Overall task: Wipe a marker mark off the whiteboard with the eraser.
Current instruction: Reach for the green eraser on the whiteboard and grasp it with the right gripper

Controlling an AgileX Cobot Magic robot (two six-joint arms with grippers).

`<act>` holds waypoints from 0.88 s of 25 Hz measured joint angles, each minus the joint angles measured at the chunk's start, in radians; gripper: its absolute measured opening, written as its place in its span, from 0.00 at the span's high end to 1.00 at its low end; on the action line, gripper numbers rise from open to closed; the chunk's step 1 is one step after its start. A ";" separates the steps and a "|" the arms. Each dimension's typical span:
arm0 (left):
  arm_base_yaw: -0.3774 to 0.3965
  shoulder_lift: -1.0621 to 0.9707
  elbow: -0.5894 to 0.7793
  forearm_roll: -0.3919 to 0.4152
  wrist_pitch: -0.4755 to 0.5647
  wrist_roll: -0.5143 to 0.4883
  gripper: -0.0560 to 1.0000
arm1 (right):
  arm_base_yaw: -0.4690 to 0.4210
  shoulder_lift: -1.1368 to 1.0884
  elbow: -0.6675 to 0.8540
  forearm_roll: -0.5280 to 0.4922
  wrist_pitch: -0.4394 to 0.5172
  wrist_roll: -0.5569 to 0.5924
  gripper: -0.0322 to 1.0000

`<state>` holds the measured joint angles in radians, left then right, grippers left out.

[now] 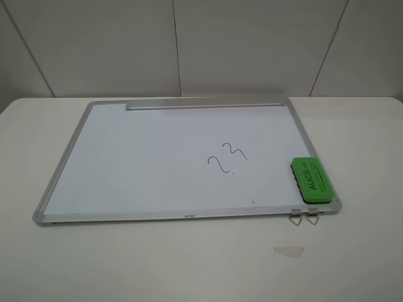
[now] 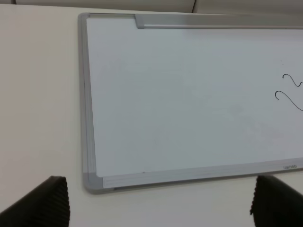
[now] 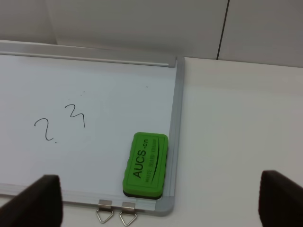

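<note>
White table top (image 1: 189,270), pale panelled wall behind. The whiteboard (image 1: 138,163) lies flat on the table, with its grey tray strip (image 1: 201,104) along the far edge and two metal clips (image 1: 303,218) hanging off the near edge by the right corner.

The marker mark (image 1: 227,159) is two thin dark curls with a dot beneath, right of the board's middle. A lone dark speck (image 1: 253,202) sits nearer the front frame, apart from the mark.

The eraser (image 1: 312,179) is green with its lettering up. It lies flat on the board in the near right corner, its long side along the right frame, just behind the clips. It is clear of the mark and nothing touches it.

A small pale scrap (image 1: 288,251) lies on the table in front of the board.

Left gripper (image 2: 161,205): held above the table off the board's near left corner, camera angled down across the board. The dark ribbed fingers (image 2: 47,203) are spread wide, with nothing between them.

Right gripper (image 3: 158,198): held above and in front of the near right corner, with the eraser in line between its fingers (image 3: 281,196) but below them and untouched. It is spread wide and holds nothing.

Only the fingertips show, so the arm pose beyond the wrists cannot be told.
</note>
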<state>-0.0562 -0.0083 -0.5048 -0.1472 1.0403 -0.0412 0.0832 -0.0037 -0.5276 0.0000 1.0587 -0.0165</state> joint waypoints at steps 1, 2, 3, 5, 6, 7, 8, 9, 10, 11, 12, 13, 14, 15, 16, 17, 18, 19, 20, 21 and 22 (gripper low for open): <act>0.000 0.000 0.000 0.000 0.000 0.000 0.21 | 0.000 0.000 0.000 0.000 0.000 0.000 0.17; 0.000 0.000 0.000 0.000 0.000 0.000 0.21 | 0.000 0.000 0.000 0.000 0.000 0.000 0.17; 0.000 0.000 0.000 0.000 0.000 0.000 0.21 | 0.000 0.000 0.000 0.000 0.000 0.000 0.17; 0.000 0.000 0.000 0.000 0.000 0.000 0.21 | 0.000 0.000 0.000 0.000 0.000 0.000 0.17; 0.000 0.000 0.000 0.000 0.000 0.000 0.21 | 0.000 0.000 0.000 0.000 0.000 0.000 0.17; 0.000 0.000 0.000 0.000 0.000 0.000 0.21 | 0.000 0.000 0.000 0.000 0.000 0.000 0.17; 0.000 0.000 0.000 0.000 0.000 0.000 0.21 | 0.000 0.000 0.000 0.000 0.000 0.000 0.17; 0.000 0.000 0.000 0.000 0.000 0.000 0.21 | 0.000 0.000 0.000 0.000 0.000 0.000 0.17; 0.000 0.000 0.000 0.000 0.000 0.000 0.21 | 0.000 0.000 0.000 0.000 0.000 0.000 0.17; 0.000 0.000 0.000 0.000 0.000 0.000 0.21 | 0.000 0.000 0.000 0.000 0.000 0.000 0.17; 0.000 0.000 0.000 0.000 0.000 0.000 0.21 | 0.000 0.000 0.000 0.000 0.000 0.000 0.17; 0.000 0.000 0.000 0.000 0.000 0.000 0.21 | 0.000 0.000 0.000 0.000 0.000 0.000 0.17; 0.000 0.000 0.000 0.000 0.000 0.000 0.21 | 0.000 0.000 0.000 0.000 0.000 0.000 0.17; 0.000 0.000 0.000 0.000 0.000 0.000 0.21 | 0.000 0.000 0.000 0.000 0.000 0.000 0.17; 0.000 0.000 0.000 0.000 0.000 0.000 0.21 | 0.000 0.000 0.000 0.000 0.000 0.000 0.17; 0.000 0.000 0.000 0.000 0.000 0.000 0.21 | 0.000 0.000 0.000 0.000 0.000 0.000 0.17; 0.000 0.000 0.000 0.000 0.000 0.000 0.21 | 0.000 0.000 0.000 0.000 0.000 0.000 0.17; 0.000 0.000 0.000 0.000 0.000 0.000 0.21 | 0.000 0.000 0.000 0.000 0.000 0.000 0.17; 0.000 0.000 0.000 0.000 0.000 0.000 0.21 | 0.000 0.000 0.000 0.000 0.000 0.000 0.17; 0.000 0.000 0.000 0.000 0.000 0.000 0.21 | 0.000 0.000 0.000 0.000 0.000 0.000 0.17; 0.000 0.000 0.000 0.000 0.000 0.000 0.21 | 0.000 0.000 0.000 0.000 0.000 0.000 0.17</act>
<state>-0.0562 -0.0083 -0.5048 -0.1472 1.0403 -0.0412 0.0832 -0.0037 -0.5276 0.0000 1.0587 -0.0165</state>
